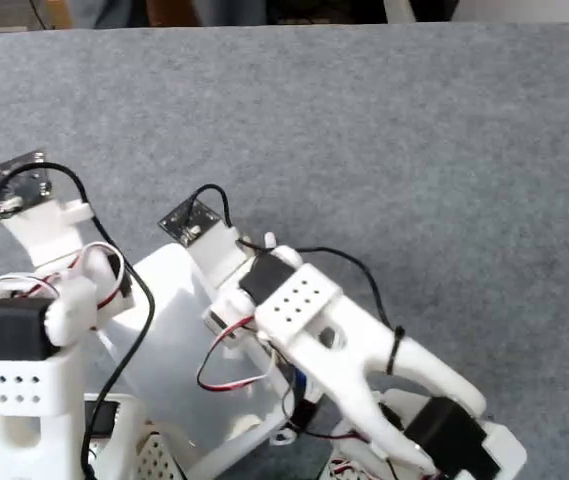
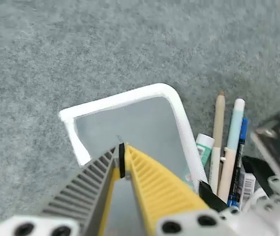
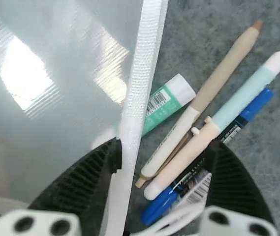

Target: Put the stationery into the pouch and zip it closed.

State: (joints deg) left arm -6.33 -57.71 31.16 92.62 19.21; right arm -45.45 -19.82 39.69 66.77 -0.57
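Note:
A clear pouch (image 2: 130,120) with a white zip edge (image 3: 140,88) is held up off the grey table on one side by my left gripper and shows under both arms as the pouch (image 1: 169,330). My left gripper (image 2: 121,150) is shut, its yellow and grey tips pinching the pouch's clear sheet. Beside the zip edge lie a beige pencil (image 3: 218,73), a pale blue and cream pen (image 3: 243,93), a blue pen (image 3: 253,110) and a green and white tube (image 3: 164,105). My right gripper (image 3: 164,172) is open, its black fingers straddling the zip edge and the pens' near ends. The pencil (image 2: 220,132) and pens (image 2: 235,132) lie outside the pouch.
Grey felt-like table (image 1: 414,150) stretches wide beyond and to the right of the arms. The table's far edge (image 1: 284,25) runs along the back. Loose cables (image 1: 234,375) hang off the right arm over the pouch.

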